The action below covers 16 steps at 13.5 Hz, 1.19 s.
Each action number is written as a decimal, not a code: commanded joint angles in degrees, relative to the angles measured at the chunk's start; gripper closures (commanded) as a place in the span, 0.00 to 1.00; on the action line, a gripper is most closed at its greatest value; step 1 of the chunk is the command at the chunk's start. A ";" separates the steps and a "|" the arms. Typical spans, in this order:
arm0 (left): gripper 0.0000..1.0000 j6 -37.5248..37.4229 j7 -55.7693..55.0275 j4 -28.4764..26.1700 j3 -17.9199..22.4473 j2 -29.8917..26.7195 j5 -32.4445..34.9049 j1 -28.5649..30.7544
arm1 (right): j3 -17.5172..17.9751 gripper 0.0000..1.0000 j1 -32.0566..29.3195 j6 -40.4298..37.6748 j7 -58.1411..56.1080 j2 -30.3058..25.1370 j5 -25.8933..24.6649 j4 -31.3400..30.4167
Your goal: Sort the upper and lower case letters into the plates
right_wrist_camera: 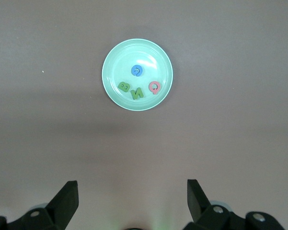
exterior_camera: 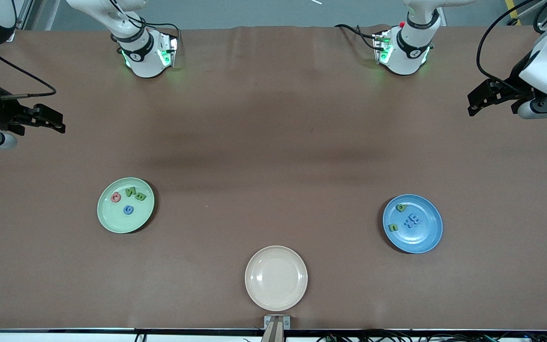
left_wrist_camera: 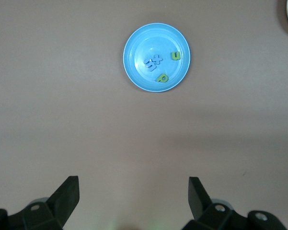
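All eight letters lie in the two plates; both pincers hang over bare desk with fingers spread.

The right pincer (exterior_camera: 60, 124) waits, empty, over the right arm's end of the desk (exterior_camera: 273, 142); the pale green plate (exterior_camera: 112, 218) sits well apart from it, holding pink Q (exterior_camera: 116, 197), green N (exterior_camera: 129, 192), green B (exterior_camera: 140, 196) and blue G (exterior_camera: 128, 209). The left pincer (exterior_camera: 474, 105) waits likewise over the left arm's end, well apart from the blue plate (exterior_camera: 425, 240), which holds green p (exterior_camera: 401, 207), green u (exterior_camera: 393, 227), and blue x (left_wrist_camera: 157, 60) touching blue m (left_wrist_camera: 149, 63). A cream plate (exterior_camera: 276, 278) lies between the two plates.
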 commanded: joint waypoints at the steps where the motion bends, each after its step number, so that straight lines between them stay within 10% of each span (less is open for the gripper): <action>1: 0.00 0.41 0.48 -1.33 -0.27 -1.66 -1.00 0.72 | -0.08 0.00 0.00 1.34 0.02 -3.71 0.53 -3.81; 16: 0.00 -2.13 0.75 1.75 -0.53 -0.34 -0.30 0.19 | -0.17 0.00 -0.08 2.83 0.11 -5.39 2.20 -4.26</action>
